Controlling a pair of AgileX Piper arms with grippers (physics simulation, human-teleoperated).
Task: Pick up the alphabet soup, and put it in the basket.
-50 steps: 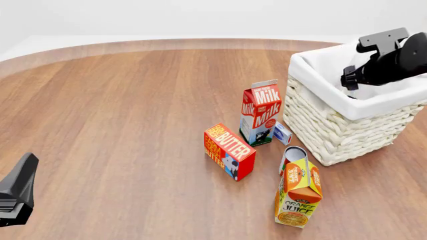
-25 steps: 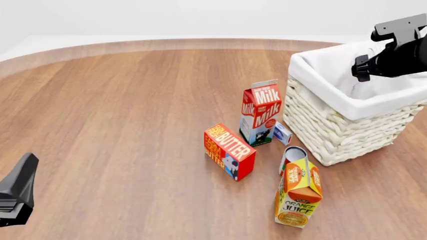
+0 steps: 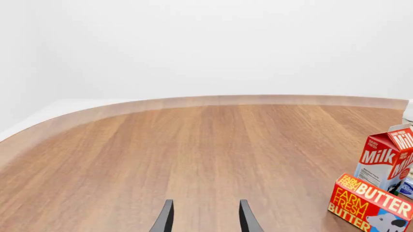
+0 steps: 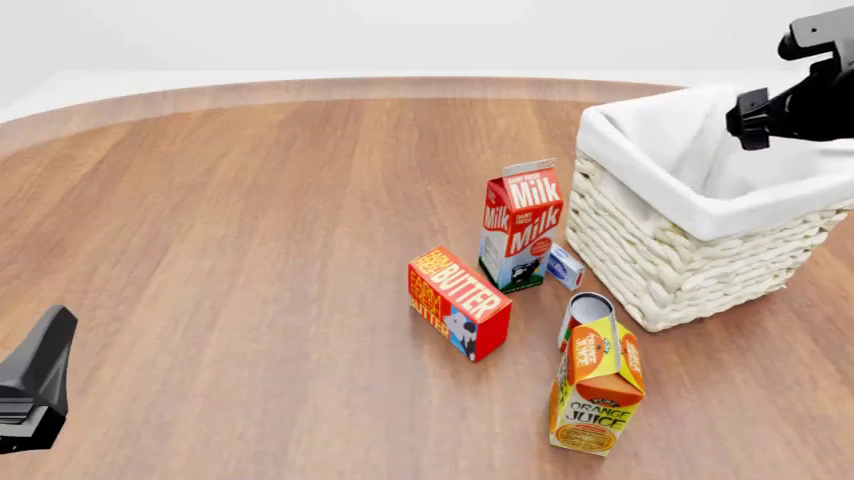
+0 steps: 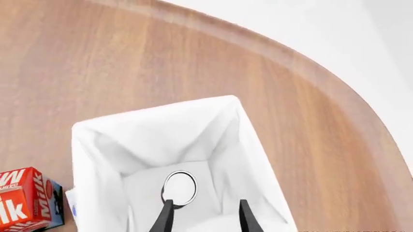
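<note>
In the front view we see our right gripper up above the far side of the basket, while our left gripper sits low, well apart from the milk carton, butter box and orange juice carton. Our left wrist view shows the left fingers spread apart over bare table, holding nothing. Through the right wrist view the right fingers are parted and empty, and directly beneath them the alphabet soup stands upright on the basket's white lining.

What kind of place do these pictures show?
Probably a simulated tabletop test scene, not a real kitchen: a bare wooden table, a blank white backdrop, and groceries such as a milk carton beside a basket.
</note>
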